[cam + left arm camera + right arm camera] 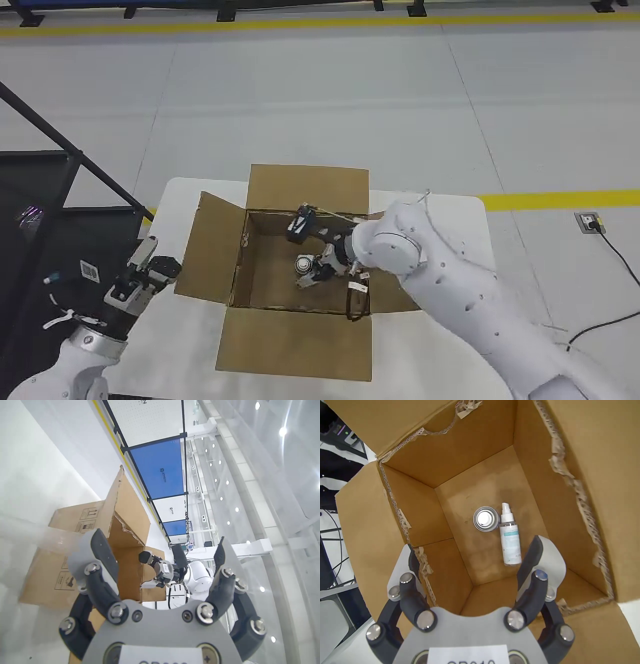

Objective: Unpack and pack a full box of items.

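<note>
You have bright, even light throughout. Beyond the left hand (161, 545), one ceiling lamp flares into a streak of glare. Below the right hand (473, 547), the box (475, 465) is softly lit inside, its shadows faint. Straight lines bow near the wrist views' edges.

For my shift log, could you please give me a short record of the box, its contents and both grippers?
Box: open cardboard, flaps out, on white table
Contents: can standing upright; spray bottle lying beside it
Right gripper: open, empty, over the box opening
Left gripper: open, empty, outside the box
</note>
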Controlling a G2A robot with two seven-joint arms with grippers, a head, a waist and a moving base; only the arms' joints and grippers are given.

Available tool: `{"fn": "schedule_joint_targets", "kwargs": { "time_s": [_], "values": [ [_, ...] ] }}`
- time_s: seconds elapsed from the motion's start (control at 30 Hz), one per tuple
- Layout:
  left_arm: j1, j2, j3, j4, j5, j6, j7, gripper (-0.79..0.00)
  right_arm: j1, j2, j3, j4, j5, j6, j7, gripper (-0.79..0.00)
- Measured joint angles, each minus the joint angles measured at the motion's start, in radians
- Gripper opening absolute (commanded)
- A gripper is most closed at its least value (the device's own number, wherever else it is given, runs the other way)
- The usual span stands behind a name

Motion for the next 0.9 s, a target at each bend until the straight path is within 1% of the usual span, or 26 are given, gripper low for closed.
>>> {"fn": "schedule_joint_targets", "kwargs": {
  "time_s": [0.13, 0.23, 0.43, 0.57, 0.63, 0.67, 0.7, 0.77, 0.83, 0.87, 0.9],
  "values": [
    [0.003, 0.001, -0.001, 0.009, -0.015, -0.007, -0.006, 0.000, 0.059, -0.059, -0.105, 0.106, -0.050, 0.053, -0.044, 0.000],
    [-0.005, 0.003, 0.009, 0.018, -0.016, -0.020, -0.023, 0.000, 0.084, -0.096, -0.159, 0.162, -0.092, 0.096, -0.073, 0.000],
    [-0.024, 0.005, 0.026, 0.034, -0.029, -0.033, -0.032, 0.000, 0.110, -0.159, -0.226, 0.271, -0.129, 0.132, -0.108, 0.000],
    [-0.034, 0.007, 0.029, 0.045, -0.035, -0.035, -0.038, 0.000, 0.119, -0.203, -0.257, 0.355, -0.126, 0.131, -0.124, 0.000],
    [-0.037, 0.008, 0.028, 0.050, -0.039, -0.037, -0.040, 0.000, 0.123, -0.220, -0.265, 0.388, -0.127, 0.128, -0.135, -0.191],
    [-0.038, 0.009, 0.027, 0.053, -0.041, -0.038, -0.041, 0.000, 0.126, -0.231, -0.269, 0.410, -0.126, 0.127, -0.142, -0.259],
    [-0.038, 0.009, 0.027, 0.054, -0.041, -0.038, -0.042, 0.000, 0.127, -0.238, -0.271, 0.426, -0.126, 0.127, -0.147, -0.409],
    [-0.038, 0.009, 0.027, 0.054, -0.041, -0.038, -0.042, 0.000, 0.131, -0.253, -0.273, 0.459, -0.124, 0.129, -0.155, -0.465],
    [-0.038, 0.009, 0.027, 0.054, -0.041, -0.038, -0.042, 0.000, 0.134, -0.264, -0.272, 0.485, -0.123, 0.130, -0.162, -0.634],
    [-0.038, 0.009, 0.027, 0.054, -0.041, -0.038, -0.042, 0.000, 0.136, -0.271, -0.272, 0.500, -0.122, 0.127, -0.166, -0.690],
    [-0.038, 0.009, 0.027, 0.054, -0.041, -0.038, -0.042, 0.000, 0.137, -0.275, -0.271, 0.510, -0.121, 0.123, -0.169, -0.776]
  ]
}}
